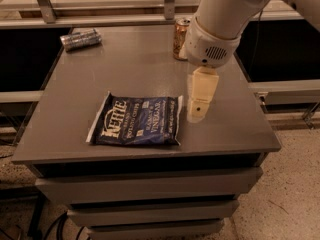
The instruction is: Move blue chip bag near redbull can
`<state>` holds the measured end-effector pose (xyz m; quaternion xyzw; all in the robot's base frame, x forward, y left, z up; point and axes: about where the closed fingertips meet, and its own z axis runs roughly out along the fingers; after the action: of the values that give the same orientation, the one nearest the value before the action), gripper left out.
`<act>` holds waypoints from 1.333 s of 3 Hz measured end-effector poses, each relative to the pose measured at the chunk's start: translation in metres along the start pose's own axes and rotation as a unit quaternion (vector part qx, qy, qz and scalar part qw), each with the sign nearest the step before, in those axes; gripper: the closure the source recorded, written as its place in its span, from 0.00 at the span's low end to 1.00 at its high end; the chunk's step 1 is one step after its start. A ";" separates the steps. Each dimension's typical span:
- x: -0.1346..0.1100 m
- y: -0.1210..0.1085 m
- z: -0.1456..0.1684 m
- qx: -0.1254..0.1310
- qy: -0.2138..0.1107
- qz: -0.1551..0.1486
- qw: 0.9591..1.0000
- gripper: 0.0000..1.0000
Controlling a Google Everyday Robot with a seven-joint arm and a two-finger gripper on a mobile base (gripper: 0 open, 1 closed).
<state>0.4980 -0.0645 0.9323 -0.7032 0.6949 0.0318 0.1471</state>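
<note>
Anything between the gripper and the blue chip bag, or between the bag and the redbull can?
Nothing visible. The gripper hangs just right of the blue chip bag; the path to the redbull can at the far-left corner is bare table.

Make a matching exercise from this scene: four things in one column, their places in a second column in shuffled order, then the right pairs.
Things:
1. blue chip bag
2. redbull can
3. orange-gold can
4. hand

Places:
A. far left corner of the table, lying on its side
B. just right of the bag's right edge, pointing down
C. lying flat towards the near edge, left of the middle
D. upright at the far edge

Pairs: 1-C, 2-A, 3-D, 4-B
</note>
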 end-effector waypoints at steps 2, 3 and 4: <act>-0.003 0.009 0.034 -0.051 -0.005 -0.011 0.999 0.00; -0.004 0.015 0.056 -0.081 -0.006 -0.015 0.997 0.00; -0.002 0.020 0.080 -0.110 -0.006 -0.016 0.994 0.00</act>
<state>0.4912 -0.0420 0.8537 -0.7261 0.6748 0.1096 0.0735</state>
